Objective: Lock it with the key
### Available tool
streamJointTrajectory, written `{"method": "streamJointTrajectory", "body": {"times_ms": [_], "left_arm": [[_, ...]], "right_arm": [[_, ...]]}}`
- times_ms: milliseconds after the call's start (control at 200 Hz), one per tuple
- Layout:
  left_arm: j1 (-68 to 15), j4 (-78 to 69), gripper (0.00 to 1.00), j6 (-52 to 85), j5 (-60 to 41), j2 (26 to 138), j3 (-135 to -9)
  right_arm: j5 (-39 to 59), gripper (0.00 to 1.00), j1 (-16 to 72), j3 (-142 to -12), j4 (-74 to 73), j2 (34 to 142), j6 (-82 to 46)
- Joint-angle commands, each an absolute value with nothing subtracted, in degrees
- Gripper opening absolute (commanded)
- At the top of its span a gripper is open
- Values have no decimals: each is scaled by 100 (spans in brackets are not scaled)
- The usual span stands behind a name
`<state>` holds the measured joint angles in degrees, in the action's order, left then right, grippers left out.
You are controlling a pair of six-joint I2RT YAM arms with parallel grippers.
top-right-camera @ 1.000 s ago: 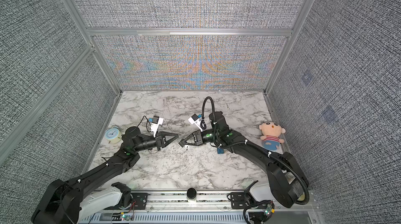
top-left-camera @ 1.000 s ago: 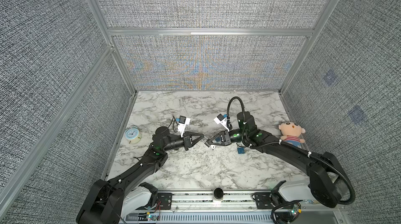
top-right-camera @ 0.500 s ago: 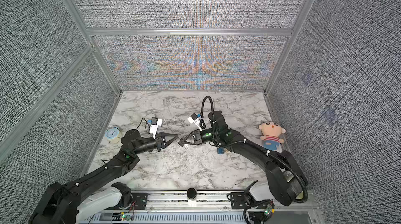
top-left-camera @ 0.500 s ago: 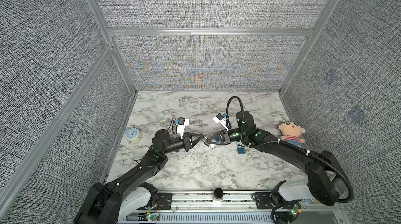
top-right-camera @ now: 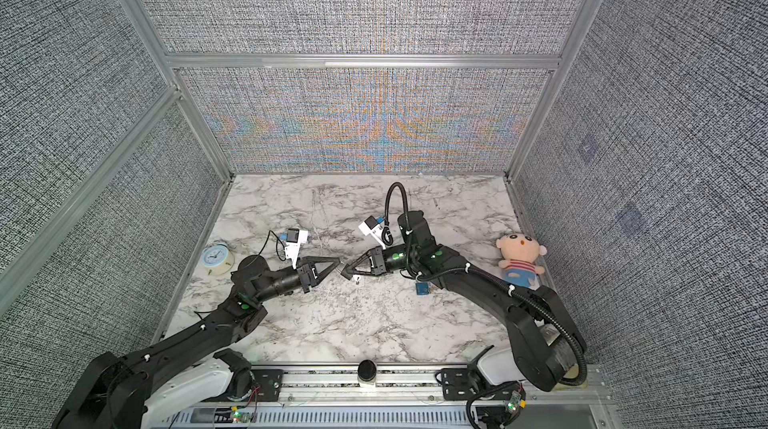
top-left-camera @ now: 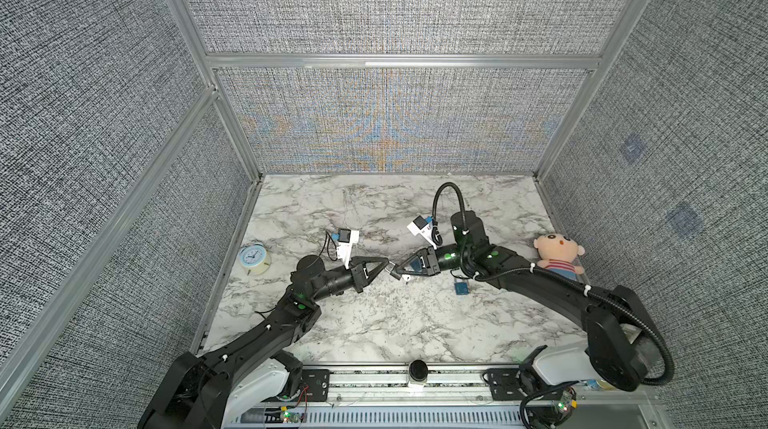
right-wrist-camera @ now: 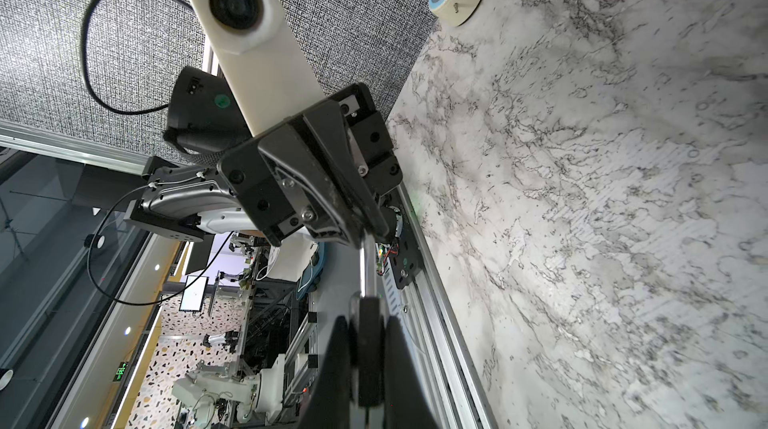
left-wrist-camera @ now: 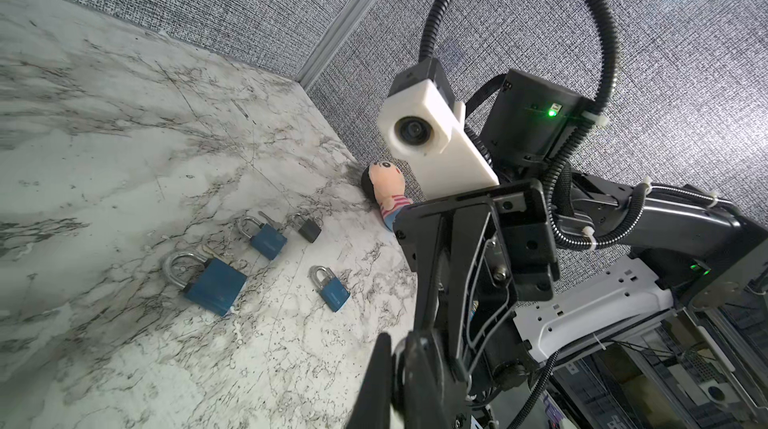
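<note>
A: Nearest on the marble table [top-left-camera: 374,335], a blue padlock [top-left-camera: 461,288] lies flat at 4 o'clock from the meeting point, just beside the right arm; the left wrist view shows a loose cluster there, the largest padlock [left-wrist-camera: 214,283] among them.

B: The tools?

A: Mid-table, tip to tip, off the surface; right gripper [top-left-camera: 398,275] clenched on a small dark piece [right-wrist-camera: 366,348]; a silvery stem [right-wrist-camera: 365,273] runs from it into the left gripper [top-left-camera: 386,270], which is pinched tight on that end; which part is key and which is lock, cannot tell.

B: Handling?

A: My judgement: small rigid metal, light, smooth enough to twist out of a pinch; take the body across its flat faces, the key by its head; turn about the stem's axis only; a side load could bend a thin blade.

B: Farther back?

A: Alarm clock [top-left-camera: 253,258] at 9 o'clock; doll [top-left-camera: 557,254] at 3; both well apart from the grippers.
</note>
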<state>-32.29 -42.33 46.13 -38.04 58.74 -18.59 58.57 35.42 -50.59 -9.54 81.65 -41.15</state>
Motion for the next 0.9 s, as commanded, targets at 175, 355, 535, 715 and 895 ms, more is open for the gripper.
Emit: {"method": "streamJointTrajectory", "body": {"times_ms": [175,355,535,715,895], "left_arm": [[-3417,-4383,0,4936,-4460,5775,-1558],[-3419,-4387,0,5016,-3937,5497,-1551],[-3410,-3981,0,4829,-3359,5127,-1675],[-3410,-3188,0,4386,-3065,4968,-1960],[-3408,-2672,0,4059,-3203,5115,-2279]], "right_arm": [[5309,0,3509,-5159,-2595,8233,-4427],[5370,0,3558,-5122,-2701,8312,-4519],[5325,0,3595,-5091,-2252,8219,-4287],[5000,0,3562,-5256,-1140,8100,-3668],[5256,30,3369,-5116,-1081,7767,-3508]]}}
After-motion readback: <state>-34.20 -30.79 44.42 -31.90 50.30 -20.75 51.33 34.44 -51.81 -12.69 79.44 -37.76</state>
